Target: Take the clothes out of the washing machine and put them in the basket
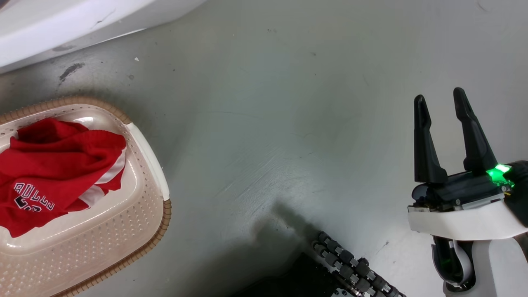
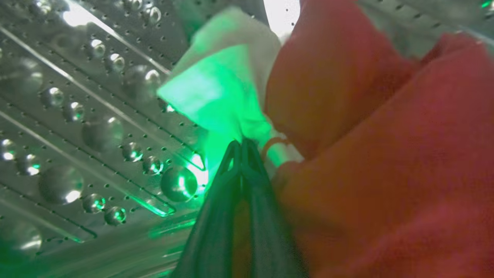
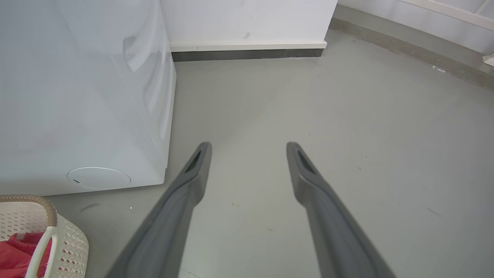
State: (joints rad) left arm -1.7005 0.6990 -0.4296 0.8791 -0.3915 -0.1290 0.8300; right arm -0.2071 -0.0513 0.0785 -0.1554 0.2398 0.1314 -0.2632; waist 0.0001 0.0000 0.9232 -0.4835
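Observation:
In the left wrist view my left gripper [image 2: 242, 143] sits inside the washing machine's perforated steel drum [image 2: 92, 116], shut on red clothes [image 2: 378, 154] at their white trim [image 2: 220, 88], lit green. The cream basket [image 1: 136, 214] with a brown rim stands on the floor at the lower left of the head view and holds a red garment [image 1: 53, 169] with white lettering. My right gripper [image 1: 440, 99] hangs open over bare floor, well right of the basket. The right wrist view shows the washing machine's white side [image 3: 77, 96], the basket's corner [image 3: 71, 243] and my right gripper [image 3: 249, 148].
Grey floor [image 1: 288, 123] spreads between the basket and my right arm. A black roller wheel of my base shows at the bottom middle. A white wall with a dark skirting [image 3: 247, 54] runs behind the machine.

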